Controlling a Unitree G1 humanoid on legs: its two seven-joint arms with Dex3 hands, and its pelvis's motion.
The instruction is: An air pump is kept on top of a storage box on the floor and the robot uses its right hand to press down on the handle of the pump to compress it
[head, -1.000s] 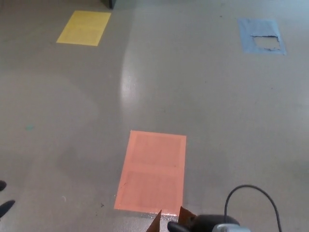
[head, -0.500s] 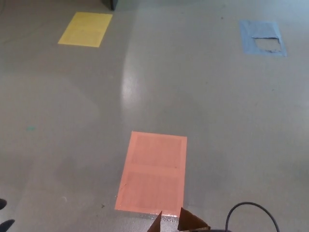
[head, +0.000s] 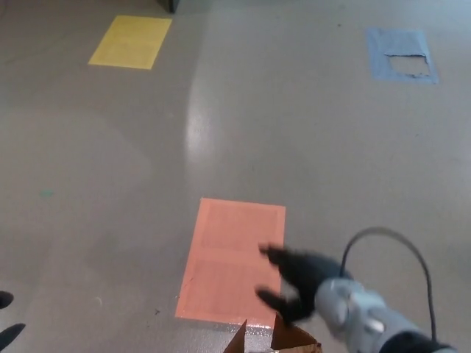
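My right hand reaches in from the lower right over the floor, blurred by motion, its black fingers spread apart and holding nothing. A black cable loops above its grey forearm. Brown cardboard flaps of a box poke up at the bottom edge, just below the hand. No pump shows in the head view. My left hand's fingertips show at the bottom left edge.
An orange rectangle is marked on the grey floor in front of me. A yellow rectangle lies far left and a torn blue one far right. Dark shapes sit at the bottom left edge.
My right hand has risen from the bottom edge up and forward over the corner of the orange rectangle. The cable loop rose with it.
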